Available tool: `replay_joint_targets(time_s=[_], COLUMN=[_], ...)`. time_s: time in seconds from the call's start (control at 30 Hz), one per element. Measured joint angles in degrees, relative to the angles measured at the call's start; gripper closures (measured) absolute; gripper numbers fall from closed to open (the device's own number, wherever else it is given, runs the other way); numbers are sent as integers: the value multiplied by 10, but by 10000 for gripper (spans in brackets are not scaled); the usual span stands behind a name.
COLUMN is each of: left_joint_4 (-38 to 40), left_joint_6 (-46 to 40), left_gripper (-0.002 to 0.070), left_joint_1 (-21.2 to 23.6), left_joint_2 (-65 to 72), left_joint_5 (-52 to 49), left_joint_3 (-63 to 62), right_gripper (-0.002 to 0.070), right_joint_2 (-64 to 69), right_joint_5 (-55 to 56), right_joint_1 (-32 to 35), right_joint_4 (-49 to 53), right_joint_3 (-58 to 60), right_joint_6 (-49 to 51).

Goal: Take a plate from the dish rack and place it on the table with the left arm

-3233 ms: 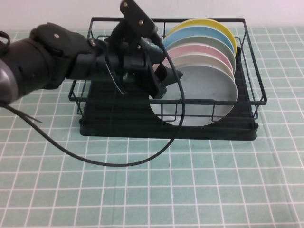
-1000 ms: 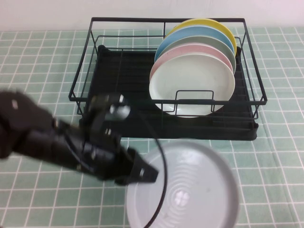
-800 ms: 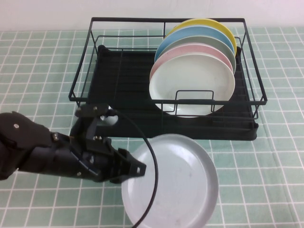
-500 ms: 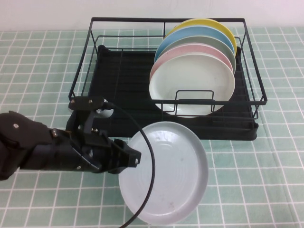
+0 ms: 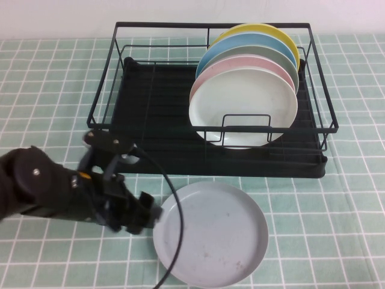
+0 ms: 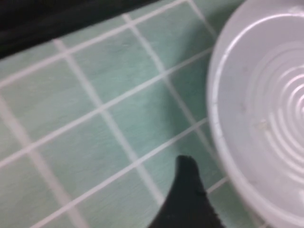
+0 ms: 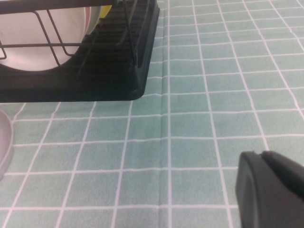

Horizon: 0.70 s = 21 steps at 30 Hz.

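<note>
The pale grey-blue plate (image 5: pixel 210 233) lies flat on the green grid table (image 5: pixel 337 229), just in front of the black wire dish rack (image 5: pixel 210 25). My left gripper (image 5: pixel 147 218) is low over the table at the plate's left edge, open. In the left wrist view one black fingertip (image 6: pixel 190 190) sits beside the plate (image 6: pixel 266 109), with a strip of cloth between them. My right gripper (image 7: pixel 261 159) is shut and empty, low over the table to the right of the rack (image 7: pixel 118 71); it is out of the high view.
Several plates stand at the rack's right end: a white one (image 5: pixel 243 108) in front, then pink (image 5: pixel 240 62), grey-green, sky-blue (image 5: pixel 240 42) and yellow (image 5: pixel 264 30). The rack's left half is bare. My left arm's black cable (image 5: pixel 174 198) loops over the plate's left edge.
My left arm carried the plate out of the rack and down to the table. Half a second ago it was held tilted; now it lies flat and the gripper has drawn back left.
</note>
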State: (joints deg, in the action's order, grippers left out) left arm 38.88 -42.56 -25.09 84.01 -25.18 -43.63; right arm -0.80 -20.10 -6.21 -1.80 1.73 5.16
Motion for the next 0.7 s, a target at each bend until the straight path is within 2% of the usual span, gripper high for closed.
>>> replay_joint_targets(time_s=[0.1,0.2,0.27,0.33,0.43,0.7], left_joint_4=[-143,-255,-298,-316,-320,-320], left_joint_6=[114,212,248,266,274,286], left_gripper=[273,421,547,621,660,673], left_joint_1=[0,0,0,0,0,0], left_joint_2=[-51,-115,-163,-218,-308,-520], left_joint_5=[-9,-30,-46,-58,-59,-90], left_joint_3=[0,0,0,0,17,108], right_gripper=[694,694,694,694,694,694], right_joint_2=[0,0,0,0,0,0], right_joint_5=[0,0,0,0,0,0], right_joint_1=[0,0,0,0,0,0], right_joint_4=[0,0,0,0,0,0], right_joint_3=[0,0,0,0,0,0], right_joint_6=[0,0,0,0,0,0])
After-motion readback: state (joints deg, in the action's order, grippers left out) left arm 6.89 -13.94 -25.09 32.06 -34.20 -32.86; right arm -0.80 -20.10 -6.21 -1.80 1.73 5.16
